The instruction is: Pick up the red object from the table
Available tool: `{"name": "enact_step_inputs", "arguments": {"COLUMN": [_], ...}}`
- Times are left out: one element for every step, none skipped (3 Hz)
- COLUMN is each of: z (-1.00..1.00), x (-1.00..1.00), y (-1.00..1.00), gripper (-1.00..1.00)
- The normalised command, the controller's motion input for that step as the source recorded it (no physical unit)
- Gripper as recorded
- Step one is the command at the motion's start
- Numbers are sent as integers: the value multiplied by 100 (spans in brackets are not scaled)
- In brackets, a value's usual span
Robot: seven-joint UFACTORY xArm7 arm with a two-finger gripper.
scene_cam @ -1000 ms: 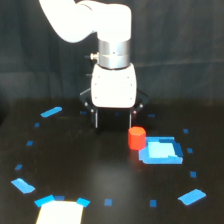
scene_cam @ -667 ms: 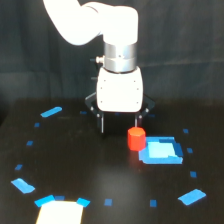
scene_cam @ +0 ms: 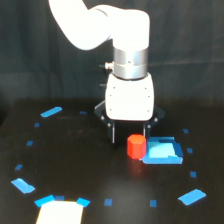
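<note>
Just below the gripper [scene_cam: 129, 135] sits the red object [scene_cam: 136, 146].

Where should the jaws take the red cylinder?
Grip the red cylinder across its round side wall, coming straight down from above. It stands upright on the table, and the blue tape square on the exterior view's right is flat, so it doesn't get in the open gripper's way.

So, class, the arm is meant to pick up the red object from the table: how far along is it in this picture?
Done: the gripper is above the red object, which sits in front of its open fingers, one finger showing on the exterior view's left. In hand: lining up and lowering around it. Left: closing and lifting; the object rests on the table beside the blue tape square.
</note>
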Motion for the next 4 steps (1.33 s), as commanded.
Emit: {"name": "enact_step_inputs", "arguments": {"z": [-19,74,72,100], "x": [25,-66,7,10], "y": [-92,-56,39,13], "gripper": [-98,-100,-69,-48]}}
